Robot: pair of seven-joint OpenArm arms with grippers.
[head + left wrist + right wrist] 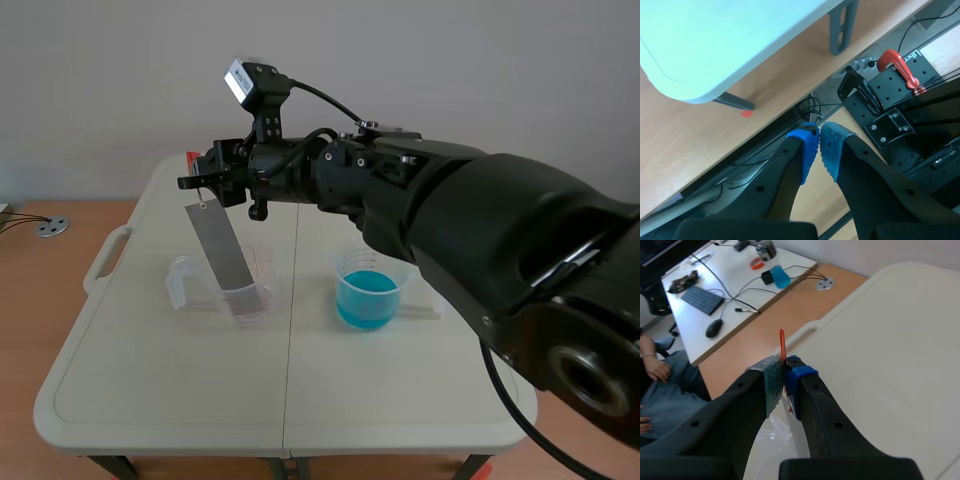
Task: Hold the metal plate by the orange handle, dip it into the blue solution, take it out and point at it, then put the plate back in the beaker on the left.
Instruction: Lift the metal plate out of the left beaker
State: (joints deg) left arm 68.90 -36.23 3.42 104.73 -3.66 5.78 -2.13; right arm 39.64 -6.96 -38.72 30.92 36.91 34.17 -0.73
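Hanging from the right end effector [203,180], the metal plate [222,245] slants across the centre left of the scene view. Its top is clipped at the fingers and its lower end sits inside the clear beaker [252,296] on the left. In the right wrist view the two fingers are closed on the thin orange handle [782,342], which stands up between the pads, so the grip called for by the task is made. The second beaker, holding the blue solution [366,300], stands to the right of centre on the counter [300,400], apart from the plate and from the arm's fingers.

I cannot tell from these views whether the plate has been dipped. No blue film or drip shows on the metal, and the pose would fit either a plate just being drawn out of the left beaker or one being lowered back into it. If it is the start, the dip, the lift-out, the pointing and the return are all to come. If it is the end, only the release remains.

The left end effector [819,145] is off the counter, over the floor and beside a black equipment frame. Its blue pads are closed together on nothing, and it is well away from the plate, so no pointing is under way.
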